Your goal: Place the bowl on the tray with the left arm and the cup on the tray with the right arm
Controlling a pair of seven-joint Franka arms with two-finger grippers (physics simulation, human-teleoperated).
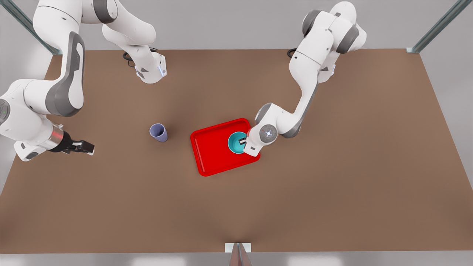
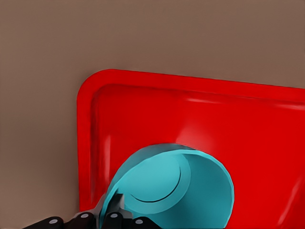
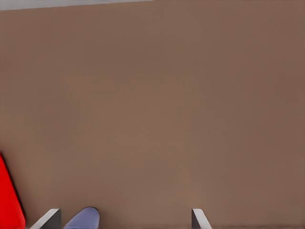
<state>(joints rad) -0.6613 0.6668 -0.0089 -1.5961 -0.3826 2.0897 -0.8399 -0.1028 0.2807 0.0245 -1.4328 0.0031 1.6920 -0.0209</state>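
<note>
No readable text, label, brand, number or sign appears on anything in these views. The tray [image 1: 212, 155], bowl [image 1: 234, 142], cup [image 1: 159, 132], table [image 1: 332, 177] and both arms carry plain, unmarked surfaces.

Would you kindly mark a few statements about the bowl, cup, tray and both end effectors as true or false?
1. The teal bowl is over the red tray. True.
2. The lavender cup stands on the tray. False: it stands on the brown table, off the tray toward the front view's left.
3. The left end effector is at the bowl's rim, with one finger inside the bowl. True.
4. The right end effector holds the cup. False: its fingers are spread and it sits apart from the cup.
5. The cup lies on its side. False: it is upright, mouth up.
</note>
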